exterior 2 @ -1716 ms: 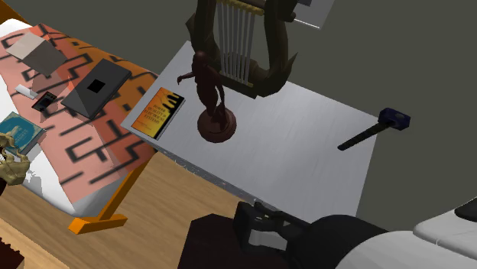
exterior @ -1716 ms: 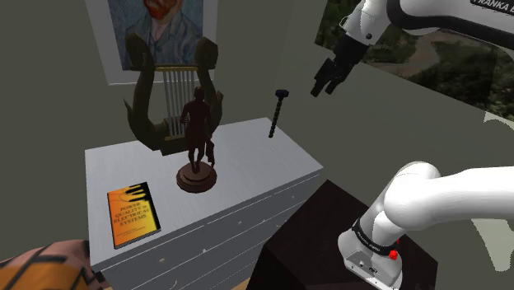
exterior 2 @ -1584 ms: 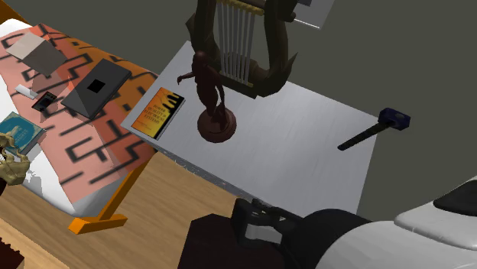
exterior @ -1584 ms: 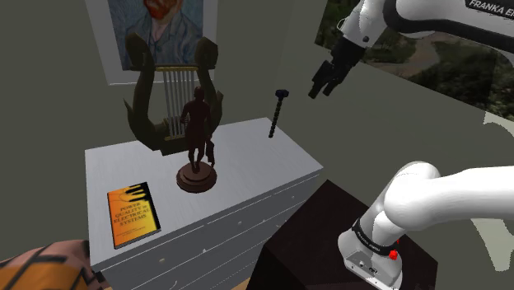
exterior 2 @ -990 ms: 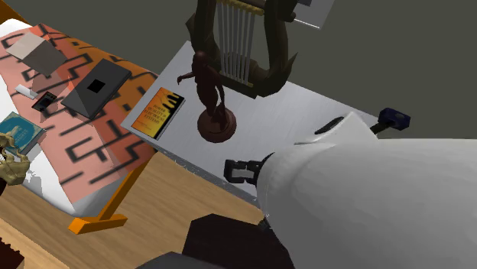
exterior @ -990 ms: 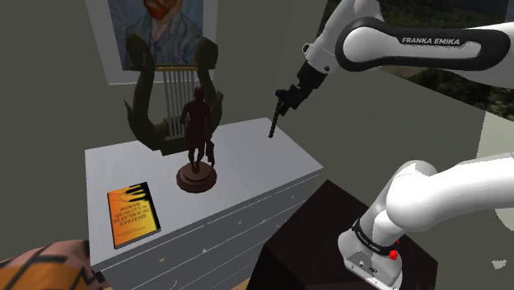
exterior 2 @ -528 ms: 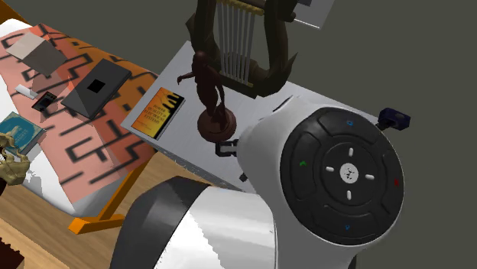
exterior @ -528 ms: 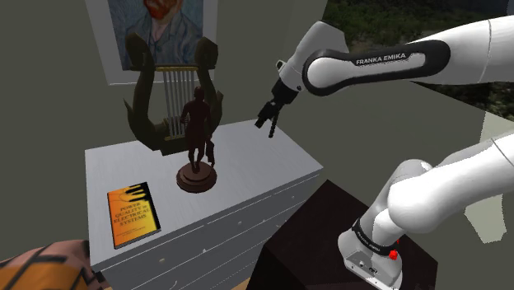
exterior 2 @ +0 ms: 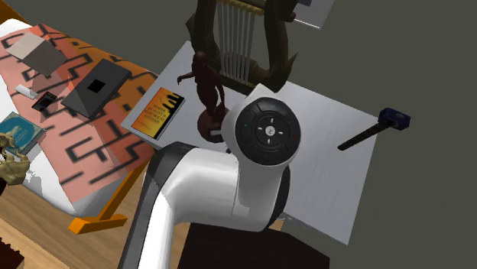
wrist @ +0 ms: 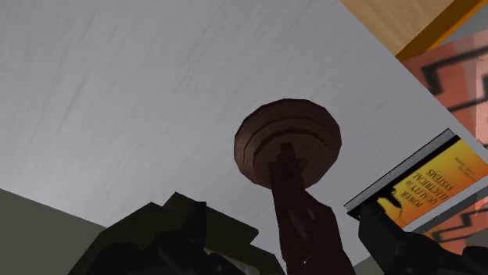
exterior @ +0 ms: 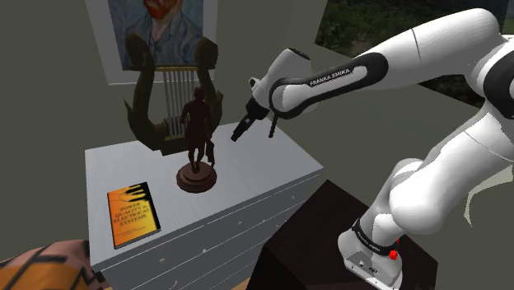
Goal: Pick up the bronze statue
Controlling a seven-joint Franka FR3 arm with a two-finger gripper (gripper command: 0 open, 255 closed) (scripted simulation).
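Arm label reads FRANKA EMIKA. The gripper hangs above the surface, just right of the statue in the shoulder view, not touching it. The wrist view shows its fingers apart. Statue: dark brown figure, upright on a round base, mid-surface, just nearer than the lyre. An orange book lies flat at the near left. I read its cover as POWER QUALITY IN ELECTRICAL SYSTEMS.
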